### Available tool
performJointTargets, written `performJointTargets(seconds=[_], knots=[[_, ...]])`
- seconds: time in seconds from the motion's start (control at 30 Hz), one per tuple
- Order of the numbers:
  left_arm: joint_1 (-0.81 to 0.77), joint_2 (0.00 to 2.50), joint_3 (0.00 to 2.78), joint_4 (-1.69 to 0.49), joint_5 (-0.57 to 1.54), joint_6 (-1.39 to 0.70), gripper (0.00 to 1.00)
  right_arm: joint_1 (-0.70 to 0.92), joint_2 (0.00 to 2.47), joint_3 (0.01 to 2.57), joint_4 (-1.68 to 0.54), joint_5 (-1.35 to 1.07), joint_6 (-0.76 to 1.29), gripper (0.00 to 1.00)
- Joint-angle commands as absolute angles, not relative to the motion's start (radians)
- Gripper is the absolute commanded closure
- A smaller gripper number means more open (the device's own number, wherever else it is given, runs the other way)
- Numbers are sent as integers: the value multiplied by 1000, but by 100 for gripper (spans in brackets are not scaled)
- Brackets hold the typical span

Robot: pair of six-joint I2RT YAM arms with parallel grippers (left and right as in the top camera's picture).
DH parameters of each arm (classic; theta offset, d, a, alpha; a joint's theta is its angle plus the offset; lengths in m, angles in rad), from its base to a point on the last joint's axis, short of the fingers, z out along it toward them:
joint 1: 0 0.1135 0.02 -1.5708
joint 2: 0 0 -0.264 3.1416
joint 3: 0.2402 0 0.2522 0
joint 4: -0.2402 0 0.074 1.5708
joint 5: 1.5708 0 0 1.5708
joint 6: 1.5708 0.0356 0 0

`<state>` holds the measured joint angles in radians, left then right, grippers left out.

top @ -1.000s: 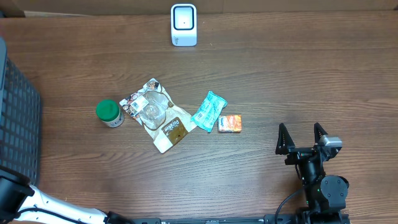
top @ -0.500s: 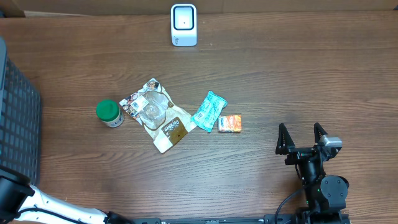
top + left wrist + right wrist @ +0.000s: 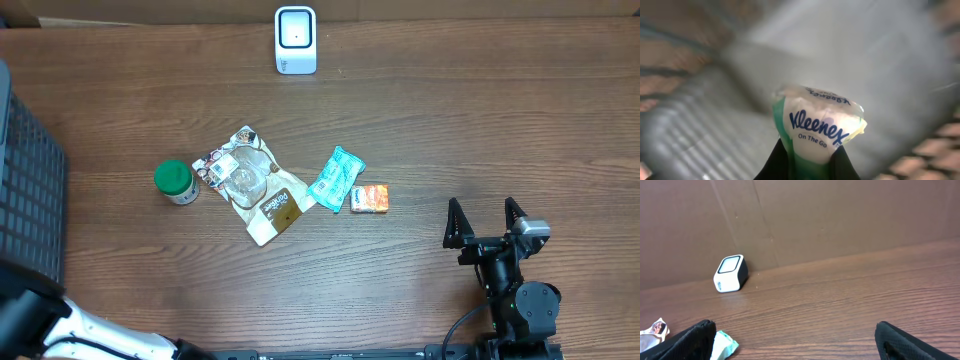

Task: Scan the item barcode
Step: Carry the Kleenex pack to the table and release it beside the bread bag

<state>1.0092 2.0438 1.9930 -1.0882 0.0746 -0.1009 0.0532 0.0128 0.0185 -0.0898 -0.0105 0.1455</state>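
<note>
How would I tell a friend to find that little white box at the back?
Start at the far edge of the brown wooden table, against the cardboard wall. There stands a small white box with a dark-rimmed window, alone, far from the packets clustered mid-table. It is the only upright, boxy white thing.

So the left arm was tucked into the near-left corner, with the left gripper clamped tight on a tissue pack, fingers pinching its lower end. The right arm sat near-right, and the right gripper pointed at the far edge, jaws spread wide.
</note>
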Motion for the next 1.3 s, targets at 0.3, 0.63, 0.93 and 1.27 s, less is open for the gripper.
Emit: performJointTargets(seconds=[0.3,0.63,0.93,1.27], knots=[[702,1588,2125,-1189,513,-285,96,59,3,8,-84,-1,146,0],[123,1651,2057,-1396,321,-159,96,59,3,8,-84,-1,146,0],[-279,1907,1852,-1304,229,-227,96,59,3,8,-84,-1,146,0],[-406,2151,1847,-1262,93,-342,89,59,3,8,-84,-1,146,0]])
